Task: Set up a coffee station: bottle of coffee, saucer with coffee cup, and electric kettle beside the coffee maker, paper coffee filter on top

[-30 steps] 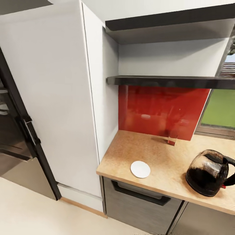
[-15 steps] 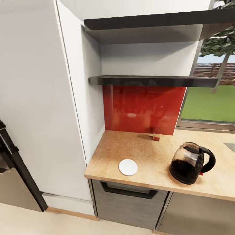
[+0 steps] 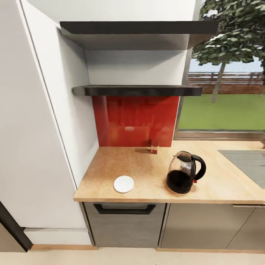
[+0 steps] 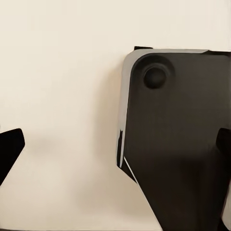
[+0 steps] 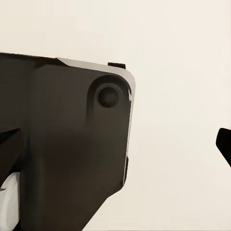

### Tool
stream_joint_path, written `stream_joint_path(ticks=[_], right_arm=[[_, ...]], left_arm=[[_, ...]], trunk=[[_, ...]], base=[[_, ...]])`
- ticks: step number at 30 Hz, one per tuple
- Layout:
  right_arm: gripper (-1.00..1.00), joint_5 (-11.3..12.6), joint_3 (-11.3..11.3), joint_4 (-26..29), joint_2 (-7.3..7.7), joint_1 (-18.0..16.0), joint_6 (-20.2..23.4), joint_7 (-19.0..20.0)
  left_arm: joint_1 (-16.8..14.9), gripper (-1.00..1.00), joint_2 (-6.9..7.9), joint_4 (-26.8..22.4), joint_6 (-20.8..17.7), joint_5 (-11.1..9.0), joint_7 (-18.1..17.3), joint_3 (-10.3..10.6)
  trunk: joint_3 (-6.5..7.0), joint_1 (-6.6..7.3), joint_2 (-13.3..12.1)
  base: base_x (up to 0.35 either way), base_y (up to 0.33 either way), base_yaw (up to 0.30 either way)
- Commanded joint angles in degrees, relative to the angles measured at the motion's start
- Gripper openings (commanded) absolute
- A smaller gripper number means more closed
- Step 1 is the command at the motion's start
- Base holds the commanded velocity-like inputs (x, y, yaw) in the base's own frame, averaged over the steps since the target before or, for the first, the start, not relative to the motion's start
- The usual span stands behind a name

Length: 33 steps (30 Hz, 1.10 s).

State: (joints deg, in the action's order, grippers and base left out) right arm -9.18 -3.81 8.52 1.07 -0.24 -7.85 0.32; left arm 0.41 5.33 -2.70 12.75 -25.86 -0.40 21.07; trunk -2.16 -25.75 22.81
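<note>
Saucer is seen flat on the table, near the front edge, left of the electric kettle; the two are apart. A small glass is set against the red backsplash. Left gripper and right gripper fingers are spread apart over pale floor, beside the dark robot base.

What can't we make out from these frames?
- Upper shelf, head view: its top surface lies above the camera's line of sight.
- Lower shelf: seen edge-on, contents unreadable.
- Small glass-like item by the red backsplash: too small to identify.
- White disc near the electric kettle: saucer or filter, unclear.
- Sink: cut off by the right edge.
</note>
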Motion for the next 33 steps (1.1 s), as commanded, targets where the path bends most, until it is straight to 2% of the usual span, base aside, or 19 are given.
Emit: stream_joint_path(ticks=[1,11,24,28,33], right_arm=[[1.0,-0.5,-0.4,0.0,-0.02,0.0,-0.1,0.0],[1.0,-0.7,0.0,-0.1,-0.2,0.0,-0.3,0.1],[1.0,-0.5,-0.2,0.3,-0.45,0.0,-0.3,0.0],[1.0,-0.5,-0.3,0.4,-0.51,0.0,-0.3,0.0],[1.0,-0.6,-0.2,0.6,-0.42,0.0,-0.3,0.0]], left_arm=[[0.0,1.0,0.03,-0.1,0.1,-0.6,0.0,0.4],[0.0,1.0,0.03,-0.1,0.1,-0.7,0.0,0.4],[-0.1,1.0,0.03,-0.4,0.1,-0.4,-0.1,1.0],[-0.2,1.0,0.48,-0.4,0.1,-0.4,-0.1,1.0],[-2.6,1.0,0.8,-0.5,1.4,-0.4,-0.1,1.0]], trunk=[[-0.1,-0.03,0.1],[-0.1,-0.03,0.1],[-0.09,-0.03,0.1],[-0.03,-0.03,0.1],[-0.02,-0.03,0.1]], base=[[-0.015,-0.002,-0.3],[-0.003,0.0,-0.27],[-0.089,0.0,-0.022],[-0.003,0.0,-0.076],[0.0,0.0,-0.005]])
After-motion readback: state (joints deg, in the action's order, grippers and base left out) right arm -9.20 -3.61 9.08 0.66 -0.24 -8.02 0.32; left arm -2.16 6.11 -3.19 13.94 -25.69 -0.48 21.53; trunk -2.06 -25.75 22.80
